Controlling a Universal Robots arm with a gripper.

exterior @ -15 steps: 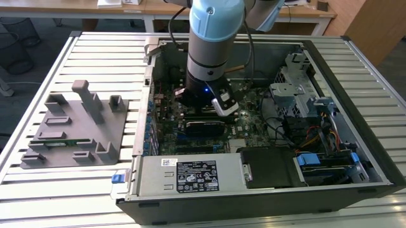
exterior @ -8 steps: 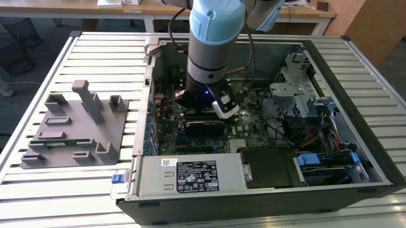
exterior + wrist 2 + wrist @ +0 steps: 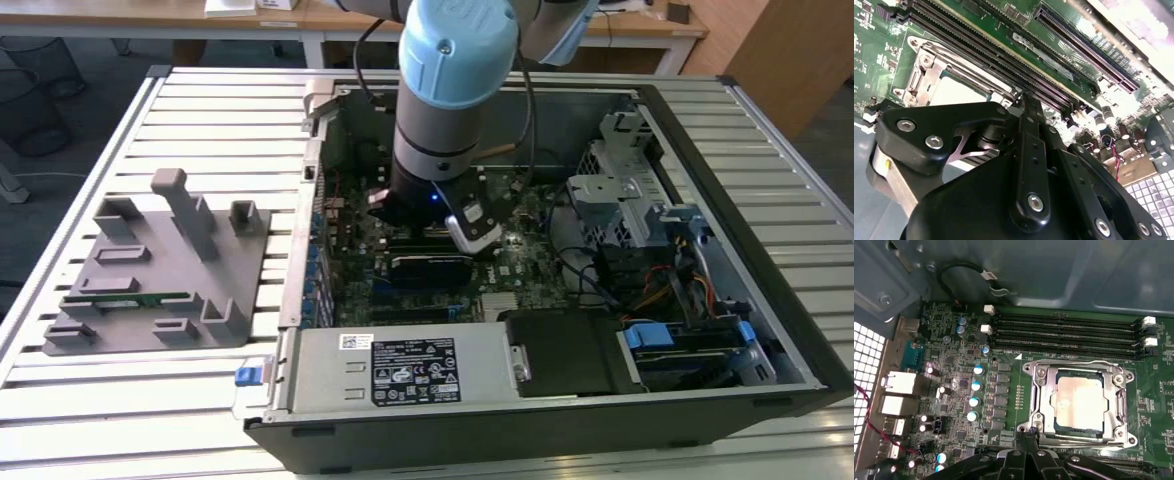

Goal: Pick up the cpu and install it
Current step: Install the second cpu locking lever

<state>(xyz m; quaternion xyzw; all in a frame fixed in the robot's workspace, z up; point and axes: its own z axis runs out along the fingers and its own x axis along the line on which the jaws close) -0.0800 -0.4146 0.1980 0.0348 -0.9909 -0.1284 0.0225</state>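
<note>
- Slatted pale metal table point(image 3: 200, 110) carries an open black computer case point(image 3: 561, 420), with wooden desks behind it.
- Inside, the cpu point(image 3: 1078, 402) lies flat in its socket frame point(image 3: 1076, 371) on the green motherboard point(image 3: 1004, 390): a square chip with a smooth, shiny metal top that reflects a warm pinkish light. In the second wrist view a pale corner of the cpu point(image 3: 956, 90) shows within the silver frame point(image 3: 924, 65).
- That frame is bright stamped steel with screw heads at its corners, and it borders the chip on all sides.
- Just beside the socket run long black memory slots point(image 3: 1069, 330) with white end clips, ribbed along their length.
- Near the other side stand small cylindrical capacitors point(image 3: 975, 386) with blue-silver tops.
- Black linked fingers of the gripper point(image 3: 1026, 442) sit just beside the frame's edge, drawn together at the tips with nothing between them; in the second wrist view the gripper point(image 3: 1021, 100) shows matte black links with round silver bolts.
- In the exterior view the arm point(image 3: 454, 90), pale blue over grey, reaches down into the case.
- A black printed label point(image 3: 411, 366) covers part of the grey power supply box; its text is too small to read.
- On the exterior view's left, a grey plastic fixture point(image 3: 154, 270) with upright posts holds a narrow green memory stick point(image 3: 127, 297).
</note>
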